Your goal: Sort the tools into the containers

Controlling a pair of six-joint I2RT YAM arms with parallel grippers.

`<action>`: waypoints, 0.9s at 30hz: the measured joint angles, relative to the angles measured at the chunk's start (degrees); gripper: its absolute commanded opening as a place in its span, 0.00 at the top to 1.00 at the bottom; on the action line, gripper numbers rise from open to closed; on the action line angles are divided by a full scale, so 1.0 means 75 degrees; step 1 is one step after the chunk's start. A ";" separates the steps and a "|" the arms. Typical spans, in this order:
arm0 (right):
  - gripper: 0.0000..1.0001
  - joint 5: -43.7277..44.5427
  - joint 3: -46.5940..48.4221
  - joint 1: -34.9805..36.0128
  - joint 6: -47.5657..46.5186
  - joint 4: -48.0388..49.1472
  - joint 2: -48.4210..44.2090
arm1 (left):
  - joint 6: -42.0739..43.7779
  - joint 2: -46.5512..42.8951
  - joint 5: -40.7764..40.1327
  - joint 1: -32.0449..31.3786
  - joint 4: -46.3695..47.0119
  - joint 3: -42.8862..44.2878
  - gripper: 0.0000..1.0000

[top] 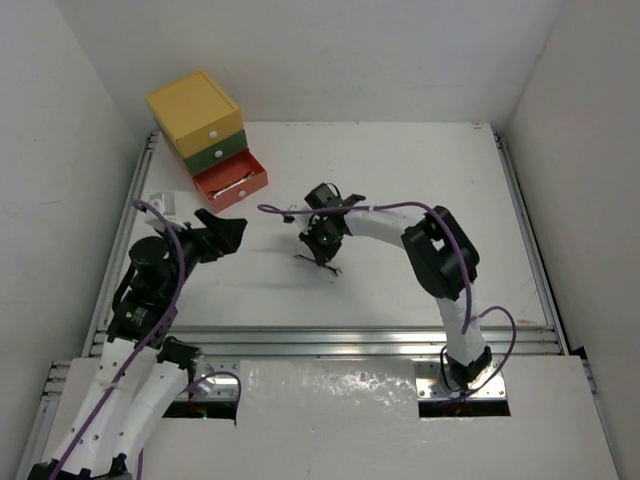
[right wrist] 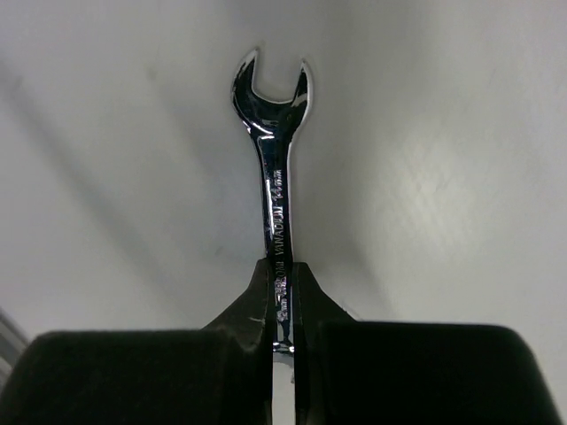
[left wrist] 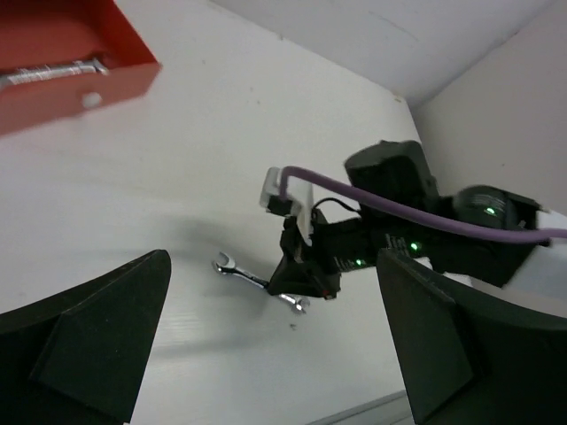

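Observation:
My right gripper is shut on the shaft of a silver open-end wrench, whose forked head points away from the camera. In the top view this gripper points down at mid-table, with the wrench low over the white surface. The left wrist view shows the same wrench sticking out on both sides of the right gripper. My left gripper is open and empty, left of the wrench. The containers stand at the back left: yellow drawer, green drawer and orange-red drawer, which is pulled open.
A second silver wrench lies inside the open orange-red drawer. White walls close in the table on the left, right and back. A metal rail runs along the near edge.

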 measured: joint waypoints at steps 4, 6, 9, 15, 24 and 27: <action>1.00 0.0079 -0.1900 0.0058 0.1542 0.0740 -0.1396 | -0.0962 -0.0099 0.0452 0.0000 0.0950 -0.1562 0.00; 1.00 0.0050 -0.2515 0.0070 0.2127 0.1125 -0.2008 | -0.1492 -0.0090 0.0775 -0.0003 0.1670 -0.2425 0.00; 1.00 -0.0099 -0.3124 0.0070 0.2873 0.1746 -0.2853 | -0.2308 0.0265 0.1227 -0.0012 0.2879 -0.3395 0.00; 0.83 -0.0178 -0.3281 0.0070 0.3541 0.2390 -0.3582 | -0.3264 0.1387 0.1437 -0.0259 0.4628 -0.3812 0.00; 0.46 0.0889 -0.2416 0.0501 0.2908 0.1405 -0.2095 | -0.2891 -0.0073 0.0245 -0.0329 0.2859 -0.2640 0.00; 0.46 0.1250 -0.1751 0.0621 0.2556 0.0947 -0.1361 | -0.2480 -0.0440 -0.0041 -0.0329 0.2384 -0.1926 0.00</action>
